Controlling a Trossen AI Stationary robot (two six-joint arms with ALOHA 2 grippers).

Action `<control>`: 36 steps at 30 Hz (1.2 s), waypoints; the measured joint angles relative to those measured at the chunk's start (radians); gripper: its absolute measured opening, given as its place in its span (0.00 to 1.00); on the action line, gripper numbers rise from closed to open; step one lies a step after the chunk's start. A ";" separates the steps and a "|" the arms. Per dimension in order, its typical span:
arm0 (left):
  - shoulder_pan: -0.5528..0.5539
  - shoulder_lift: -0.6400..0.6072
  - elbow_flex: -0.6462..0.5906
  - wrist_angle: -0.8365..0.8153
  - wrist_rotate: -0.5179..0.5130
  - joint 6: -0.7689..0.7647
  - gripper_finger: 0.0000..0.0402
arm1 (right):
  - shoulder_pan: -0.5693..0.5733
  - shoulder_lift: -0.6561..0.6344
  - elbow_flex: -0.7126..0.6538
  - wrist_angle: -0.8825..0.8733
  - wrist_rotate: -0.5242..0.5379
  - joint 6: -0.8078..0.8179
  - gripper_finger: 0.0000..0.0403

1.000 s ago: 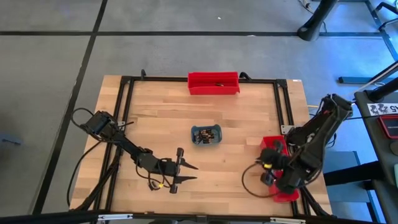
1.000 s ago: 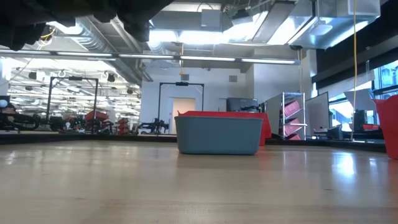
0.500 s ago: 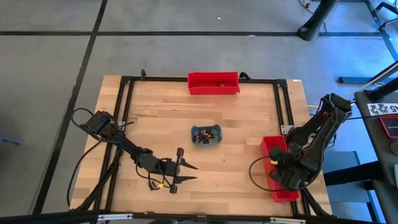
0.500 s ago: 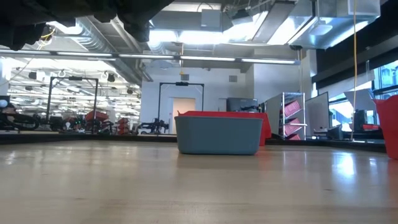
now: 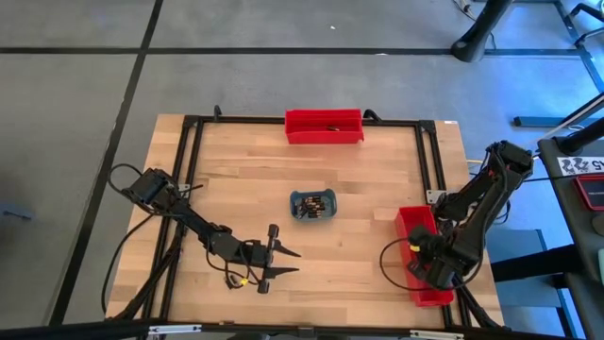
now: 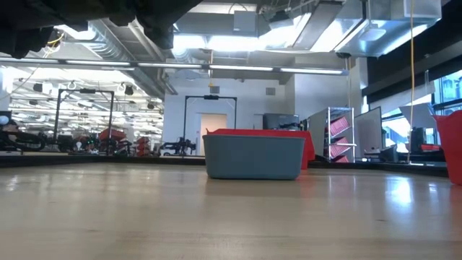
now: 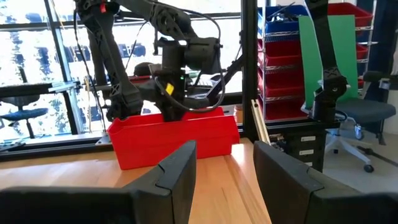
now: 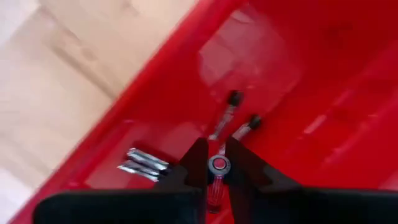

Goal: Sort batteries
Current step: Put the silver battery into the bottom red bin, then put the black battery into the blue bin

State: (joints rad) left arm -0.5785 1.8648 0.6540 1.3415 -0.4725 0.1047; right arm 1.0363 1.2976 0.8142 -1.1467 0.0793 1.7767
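Several batteries [image 5: 312, 205] lie in the small grey-blue tray [image 5: 329, 196] at the table's middle. One battery [image 5: 330, 126] rests in the far red bin [image 5: 302, 125]. Several more batteries [image 8: 140, 163] lie on the floor of the right red bin [image 5: 412, 225]. My right gripper [image 8: 216, 147] points down into that bin, shut on a battery [image 8: 217, 165]. In the high view its own arm [image 5: 444, 255] covers it. My left gripper [image 5: 297, 262] stands open and level over bare table at the near left, with nothing between its fingers [image 7: 180, 168]. My right gripper pinches one battery between its two fingertips. The battery's round silvery end [image 8: 217, 164] shows in the gap, and its reddish body [image 8: 213, 190] runs back between the fingers. The fingers come from above, pointing down. The battery is above the bin's floor.
A black frame [image 5: 193, 151] runs around the wooden table top. The left wrist view looks across to the right red bin [image 7: 174, 134] with my right arm [image 7: 180, 62] over it. In the low view the tray [image 6: 253, 155] stands mid-table.
My right gripper has gone down into the right red bin, drifting a little toward the table's near right corner, and its wrist has rolled. It stays shut on the battery.
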 joint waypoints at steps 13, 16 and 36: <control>0.005 0.000 0.000 0.007 -0.001 -0.020 0.37 | -0.003 -0.001 -0.083 0.076 0.017 0.060 0.09; 0.006 0.000 0.000 0.005 -0.002 -0.038 0.37 | -0.002 -0.002 -0.100 0.101 0.022 0.056 0.12; -0.016 -0.006 0.103 -0.086 -0.103 0.074 0.37 | -0.002 -0.005 0.210 -0.337 0.005 0.022 0.30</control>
State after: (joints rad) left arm -0.5945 1.8588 0.7566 1.2558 -0.5752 0.1785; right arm 1.0348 1.2926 1.0239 -1.4838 0.0844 1.7990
